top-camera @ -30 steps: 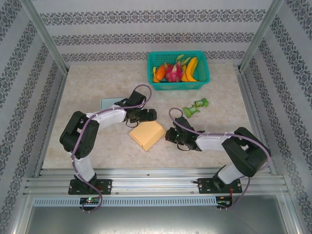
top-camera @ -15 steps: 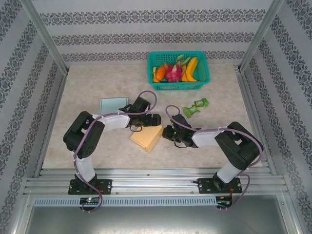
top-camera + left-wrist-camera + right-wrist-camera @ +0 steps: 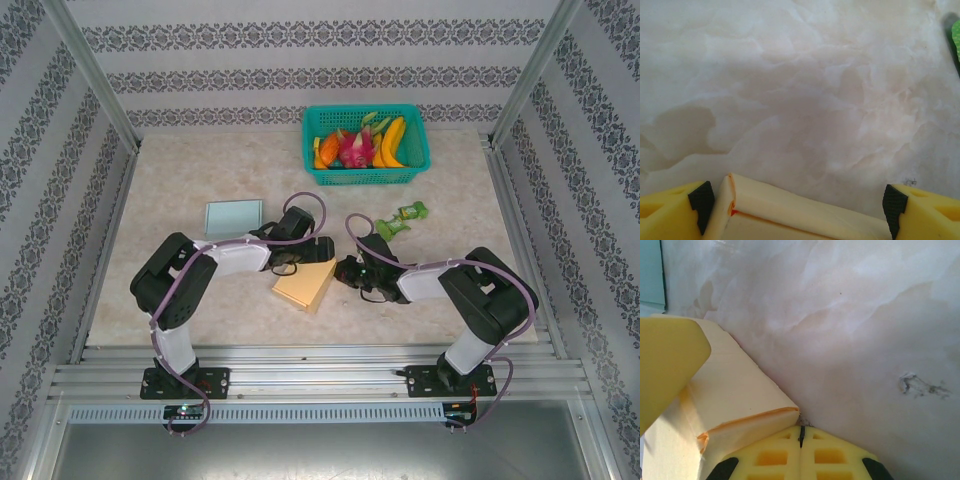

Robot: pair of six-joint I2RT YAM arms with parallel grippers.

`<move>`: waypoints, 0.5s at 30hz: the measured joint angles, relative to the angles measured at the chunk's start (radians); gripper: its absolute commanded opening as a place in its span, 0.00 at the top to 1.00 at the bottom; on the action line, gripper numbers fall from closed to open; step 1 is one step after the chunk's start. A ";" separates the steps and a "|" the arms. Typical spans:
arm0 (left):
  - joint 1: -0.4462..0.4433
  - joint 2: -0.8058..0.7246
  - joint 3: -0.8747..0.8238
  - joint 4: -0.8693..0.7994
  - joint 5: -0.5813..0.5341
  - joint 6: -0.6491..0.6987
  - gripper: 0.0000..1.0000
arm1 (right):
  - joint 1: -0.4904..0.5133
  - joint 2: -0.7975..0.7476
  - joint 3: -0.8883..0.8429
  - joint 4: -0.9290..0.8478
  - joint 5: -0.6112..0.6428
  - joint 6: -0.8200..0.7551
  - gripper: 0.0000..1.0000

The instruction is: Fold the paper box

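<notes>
Probably light and crease-prone, the box [image 3: 305, 284] wants edge holds: left gripper [image 3: 798, 201] spread astride one edge, right gripper [image 3: 801, 437] pressed together at a corner.

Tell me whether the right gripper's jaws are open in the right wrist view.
No, the right gripper's two yellow fingers are pressed together along a thin seam, right beside a corner of the paper box.

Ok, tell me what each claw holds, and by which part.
Right claw: shut on nothing, tips at the paper box corner. Left claw: jaws wide astride the box's end; a real grip cannot be told.
</notes>
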 measured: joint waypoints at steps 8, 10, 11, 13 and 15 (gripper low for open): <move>-0.009 -0.063 -0.002 -0.078 -0.026 -0.045 0.08 | -0.048 -0.023 -0.029 0.025 -0.009 -0.024 1.00; -0.001 -0.093 -0.013 -0.080 -0.012 -0.051 0.08 | -0.072 -0.051 -0.037 0.011 0.004 -0.037 1.00; 0.005 -0.105 -0.017 -0.084 -0.007 -0.052 0.08 | -0.080 -0.069 -0.042 0.007 0.010 -0.042 1.00; 0.027 -0.130 -0.026 -0.094 -0.006 -0.052 0.08 | -0.095 -0.125 -0.062 -0.008 0.026 -0.055 1.00; 0.051 -0.156 -0.040 -0.108 -0.013 -0.052 0.07 | -0.098 -0.188 -0.079 -0.043 0.041 -0.066 1.00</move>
